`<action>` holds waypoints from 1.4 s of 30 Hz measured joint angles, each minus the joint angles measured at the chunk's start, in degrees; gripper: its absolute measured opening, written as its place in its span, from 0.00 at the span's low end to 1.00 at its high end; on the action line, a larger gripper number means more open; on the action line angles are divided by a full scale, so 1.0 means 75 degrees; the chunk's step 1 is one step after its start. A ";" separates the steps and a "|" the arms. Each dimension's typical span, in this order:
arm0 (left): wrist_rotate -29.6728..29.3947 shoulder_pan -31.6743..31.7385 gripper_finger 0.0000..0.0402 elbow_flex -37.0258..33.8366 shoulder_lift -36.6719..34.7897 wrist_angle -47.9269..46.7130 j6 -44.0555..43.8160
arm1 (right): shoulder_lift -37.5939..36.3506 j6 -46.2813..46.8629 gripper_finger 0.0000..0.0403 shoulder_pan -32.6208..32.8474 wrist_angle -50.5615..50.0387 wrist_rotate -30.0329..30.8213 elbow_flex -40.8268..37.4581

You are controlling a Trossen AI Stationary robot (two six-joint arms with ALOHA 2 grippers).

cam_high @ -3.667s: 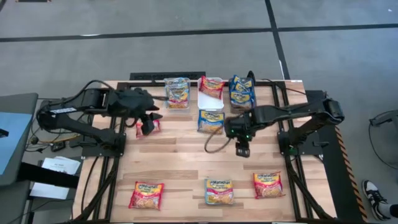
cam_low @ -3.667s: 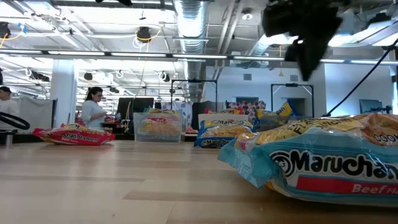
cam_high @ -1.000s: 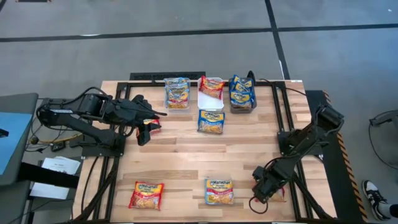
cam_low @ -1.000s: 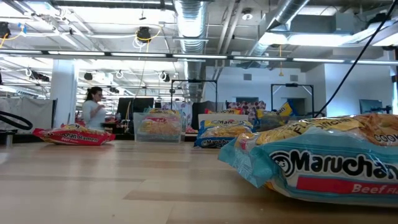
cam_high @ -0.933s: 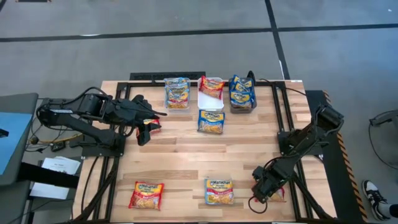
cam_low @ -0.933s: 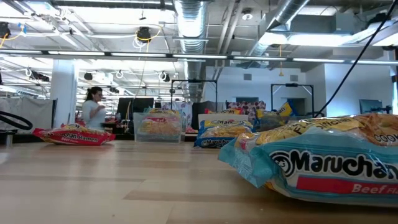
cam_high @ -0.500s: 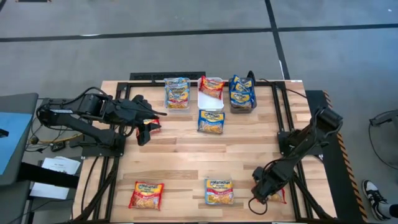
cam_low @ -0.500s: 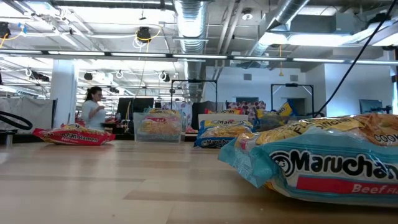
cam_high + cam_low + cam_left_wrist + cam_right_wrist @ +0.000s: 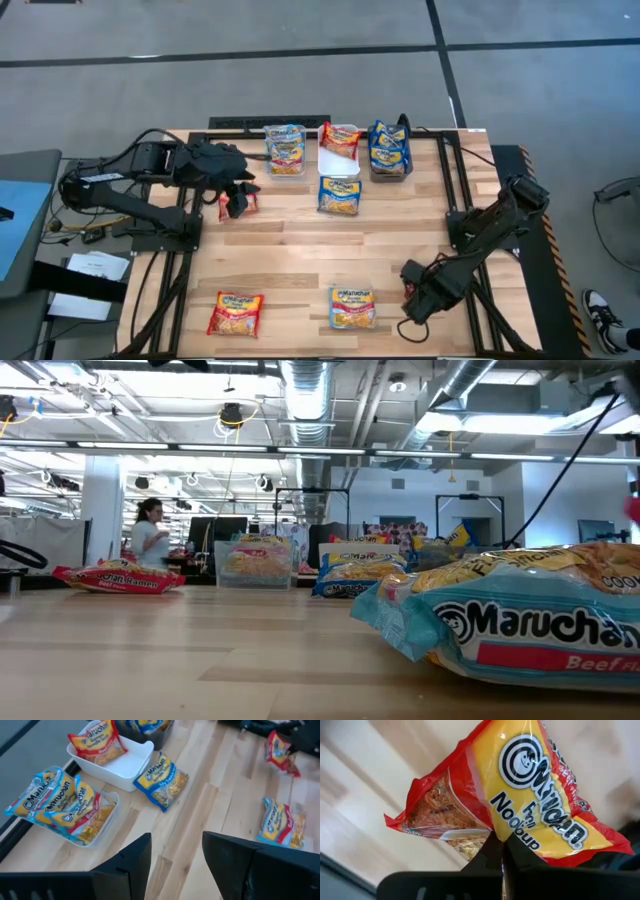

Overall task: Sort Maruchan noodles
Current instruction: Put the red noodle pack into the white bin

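Observation:
The Maruchan noodles are flat packets. My right gripper (image 9: 418, 300) is near the table's front right, pointing down, shut on a red-and-yellow packet (image 9: 520, 795). My left gripper (image 9: 236, 193) hangs open at the far left above a red packet (image 9: 238, 205) that lies flat on the table; nothing is between its fingers (image 9: 175, 845). A blue packet (image 9: 340, 195) lies before the bins. Near the front edge lie a red packet (image 9: 235, 313) and a blue-edged one (image 9: 353, 307). My right gripper pinches the red packet between its two fingers (image 9: 487, 857), near the middle of the packet's face. The fingers come from above, pointing down. The packet hangs tilted below them, clear of the table (image 9: 280, 752).
At the far edge stand a clear bin (image 9: 285, 150) with packets, a white bin (image 9: 338, 160) with one red packet, and a dark bin (image 9: 390, 150) with blue packets. Bare wood lies across the table's middle. A person (image 9: 150, 535) stands in the room beyond.
My right gripper has risen at the front right with the red packet, which has come up off the table and now hangs under it. My left arm has swung a little toward the far edge, uncovering the red packet beneath it.

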 joint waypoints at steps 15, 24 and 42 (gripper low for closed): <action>0.0235 0.1838 0.41 -0.0003 0.0159 0.0856 -0.0254 | -0.0026 -0.4673 0.01 -0.2771 -0.0268 0.2380 0.1233; 0.1266 0.2903 0.41 0.0000 0.0769 0.0986 -0.0056 | -0.0026 -0.7484 0.01 -0.5147 0.1107 0.3193 0.1520; 0.1345 0.3048 0.41 0.0003 0.1043 0.1229 0.0813 | 0.0023 -1.0194 0.01 -0.7848 0.4865 0.4207 0.1541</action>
